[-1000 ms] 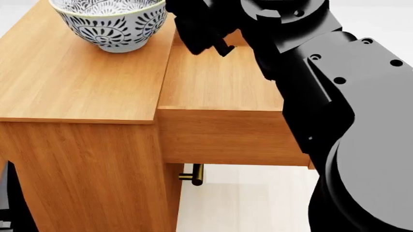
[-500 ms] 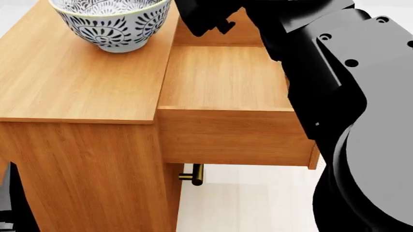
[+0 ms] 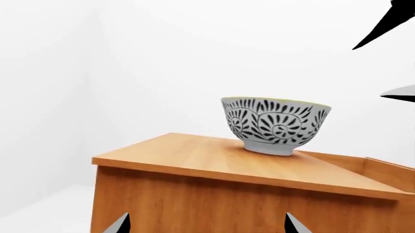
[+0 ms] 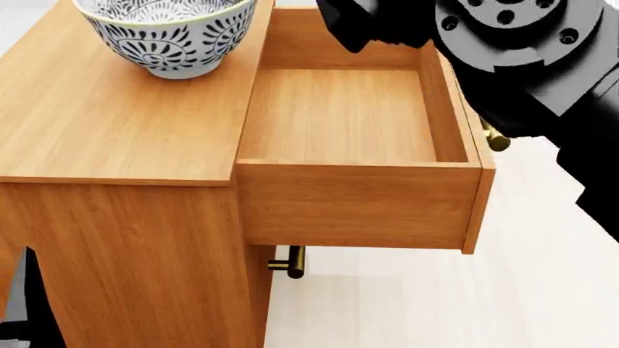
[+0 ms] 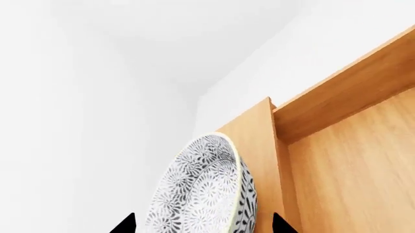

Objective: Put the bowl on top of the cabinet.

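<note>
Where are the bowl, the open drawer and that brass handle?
bowl (image 4: pixel 169 40): head view, patterned outer wall.
drawer (image 4: pixel 338 116): head view, bare bottom panel.
handle (image 4: pixel 290 262): head view, bar under the drawer.

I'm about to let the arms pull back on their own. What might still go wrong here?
The patterned white ceramic bowl sits upright on the light-brown wooden cabinet, close to the edge above the open wooden drawer. The right gripper hangs just beside the bowl; a sideways swing might nudge it into the drawer. The extended drawer could also catch the retreating black right arm.
</note>
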Controlling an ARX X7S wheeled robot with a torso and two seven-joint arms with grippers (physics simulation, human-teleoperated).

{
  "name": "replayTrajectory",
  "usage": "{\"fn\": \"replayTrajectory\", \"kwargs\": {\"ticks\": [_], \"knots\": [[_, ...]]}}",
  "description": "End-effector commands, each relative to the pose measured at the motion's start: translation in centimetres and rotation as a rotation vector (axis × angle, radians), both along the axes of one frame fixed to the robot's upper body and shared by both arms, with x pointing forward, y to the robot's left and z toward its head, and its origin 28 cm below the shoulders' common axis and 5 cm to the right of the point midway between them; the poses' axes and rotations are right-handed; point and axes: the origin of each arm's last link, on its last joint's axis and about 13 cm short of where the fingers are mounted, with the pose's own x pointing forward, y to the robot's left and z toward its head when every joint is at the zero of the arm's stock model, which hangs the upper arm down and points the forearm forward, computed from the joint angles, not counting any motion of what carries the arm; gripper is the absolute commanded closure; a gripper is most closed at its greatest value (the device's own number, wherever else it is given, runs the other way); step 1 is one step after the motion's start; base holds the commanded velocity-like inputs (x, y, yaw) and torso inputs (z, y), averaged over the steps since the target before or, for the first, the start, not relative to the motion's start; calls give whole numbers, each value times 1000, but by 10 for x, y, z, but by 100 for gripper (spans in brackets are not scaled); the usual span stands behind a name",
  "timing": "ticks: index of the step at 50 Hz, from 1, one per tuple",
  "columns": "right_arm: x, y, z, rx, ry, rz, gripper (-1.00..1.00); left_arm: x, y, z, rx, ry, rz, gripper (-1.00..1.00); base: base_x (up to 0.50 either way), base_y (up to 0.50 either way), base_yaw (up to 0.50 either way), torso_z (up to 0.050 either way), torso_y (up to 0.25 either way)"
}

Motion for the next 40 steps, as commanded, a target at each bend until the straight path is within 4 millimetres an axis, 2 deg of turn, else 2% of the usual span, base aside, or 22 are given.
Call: {"fn": "replayTrajectory", "kwargs": {"ticks": [1, 14, 20, 23, 25, 40], "knots": [[-47, -9, -25, -4, -126, 61, -100, 4, 0, -1, 11, -17, 14, -100, 0, 0, 0, 0, 0], [-95, -11, -90, -108, -197, 139, -100, 4, -1, -2, 11, -13, 10, -100, 0, 0, 0, 0, 0], [-113, -12, -112, -106, -214, 161, -100, 2, -3, -2, 19, -13, 2, -100, 0, 0, 0, 0, 0], [-124, -14, -129, -101, -221, 173, -100, 2, -4, -3, 22, -14, -1, -100, 0, 0, 0, 0, 0], [-129, -14, -138, -106, -289, 189, -100, 1, -5, -2, 24, -15, -5, -100, 0, 0, 0, 0, 0], [-153, -12, -191, -82, -284, 198, -100, -1, -7, -2, 38, -20, -19, -100, 0, 0, 0, 0, 0]]}}
